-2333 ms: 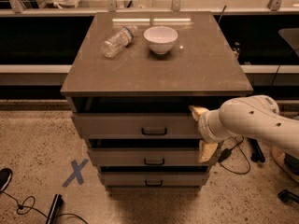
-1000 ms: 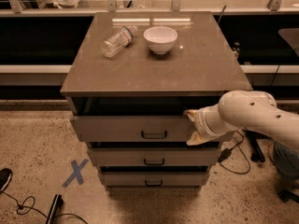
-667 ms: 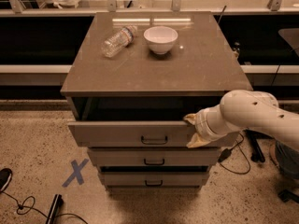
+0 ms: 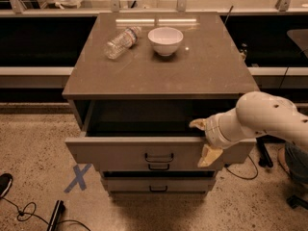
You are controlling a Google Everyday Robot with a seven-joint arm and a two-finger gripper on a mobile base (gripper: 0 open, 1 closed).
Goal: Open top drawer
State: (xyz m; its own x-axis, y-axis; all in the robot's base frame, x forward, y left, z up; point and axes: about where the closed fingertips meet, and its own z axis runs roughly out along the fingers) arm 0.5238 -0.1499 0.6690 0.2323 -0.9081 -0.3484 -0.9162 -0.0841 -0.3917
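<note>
Though farther out than before, top drawer (image 4: pixel 120 150), its right end loosely between gripper (image 4: pixel 200 143) fingers (image 4: pixel 210 156).

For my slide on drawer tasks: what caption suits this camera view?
Gripper loosely straddles the front edge of the open top drawer; bottle and bowl on the cabinet top.

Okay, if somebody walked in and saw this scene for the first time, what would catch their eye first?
First the white arm reaching in from the right, its gripper at the right end of the top drawer, fingers astride the front panel. That drawer stands pulled out, its dark interior showing beneath the cabinet top. Toward the back of that top, a clear bottle lies on its side beside an upright white bowl.
</note>
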